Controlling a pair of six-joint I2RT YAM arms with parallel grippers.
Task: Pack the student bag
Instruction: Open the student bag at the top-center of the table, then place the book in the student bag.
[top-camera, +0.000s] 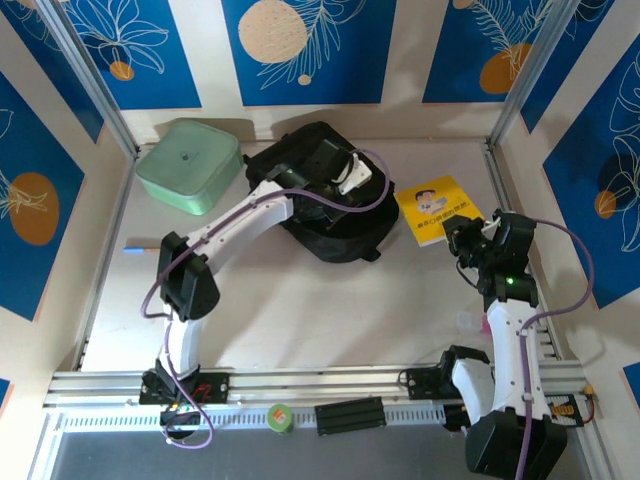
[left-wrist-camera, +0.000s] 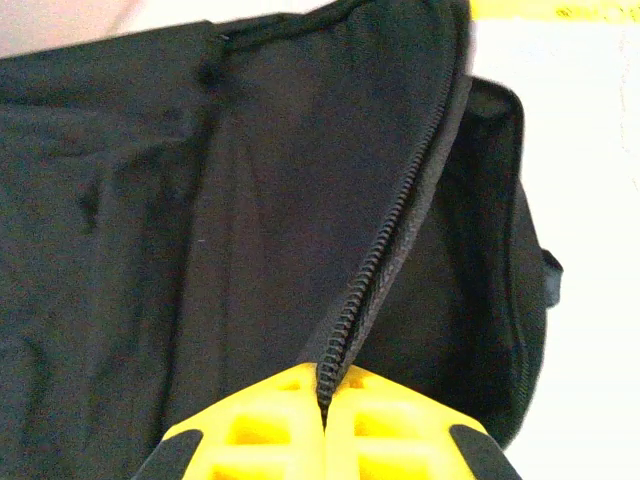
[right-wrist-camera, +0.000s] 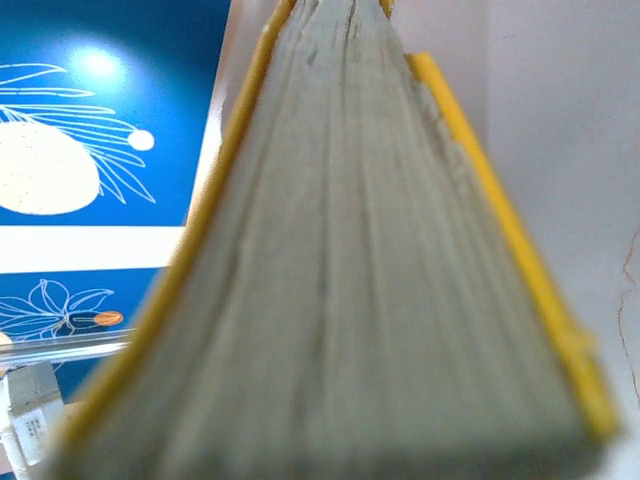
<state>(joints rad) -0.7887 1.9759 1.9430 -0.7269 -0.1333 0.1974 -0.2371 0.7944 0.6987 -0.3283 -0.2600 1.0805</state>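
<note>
The student bag (top-camera: 335, 238) is a black fabric backpack lying at the back middle of the table. My left gripper (top-camera: 335, 172) reaches over its top. In the left wrist view the yellow fingers (left-wrist-camera: 260, 425) are shut on the bag's zipper edge (left-wrist-camera: 385, 250), pinching the flap of the student bag (left-wrist-camera: 150, 250). A yellow book (top-camera: 438, 208) is held up in the air to the right of the bag. My right gripper (top-camera: 463, 240) is at the book's near edge and shut on it. In the right wrist view the book's grey page edges (right-wrist-camera: 360, 280) sit very close between yellow covers.
A mint-green lidded box (top-camera: 188, 165) stands at the back left, beside the bag. A green tape roll (top-camera: 280, 418) sits on the front rail. A small pink item (top-camera: 482, 322) lies near the right arm. Blue-panelled walls enclose the table.
</note>
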